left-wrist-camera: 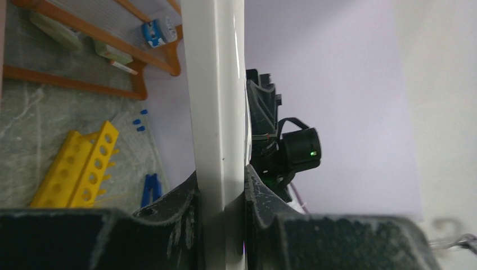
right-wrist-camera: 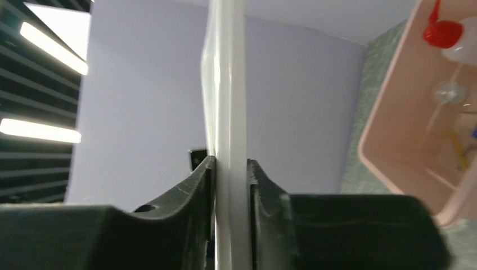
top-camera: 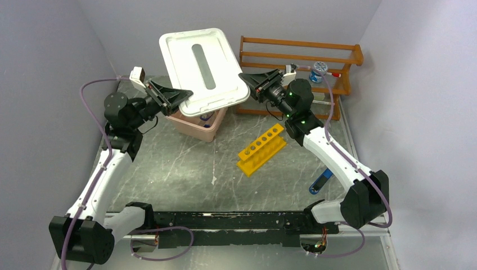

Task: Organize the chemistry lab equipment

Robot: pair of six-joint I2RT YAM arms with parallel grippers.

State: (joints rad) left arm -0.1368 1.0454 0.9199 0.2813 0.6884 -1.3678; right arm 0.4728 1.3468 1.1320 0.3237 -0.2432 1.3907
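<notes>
While left jaws clamp, right jaws start to release white lid (top-camera: 181, 56), it screens pink tub (top-camera: 194, 125); yellow rack (top-camera: 261, 149) nearby.

Gripping white lid (top-camera: 202, 67) at opposite edges with left gripper (top-camera: 187, 94) and right gripper (top-camera: 243, 79), left clamped, right opening, lid tilted. Pink tub (top-camera: 194, 125) right under left gripper. Yellow holed rack (top-camera: 261, 149) base-side of right gripper, apart. Wooden shelf rack (top-camera: 298, 56) just behind right gripper.

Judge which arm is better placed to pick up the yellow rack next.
Right, probably: the yellow rack lies nearer that arm, and right gripper is releasing the white lid while left gripper clamps it.
</notes>
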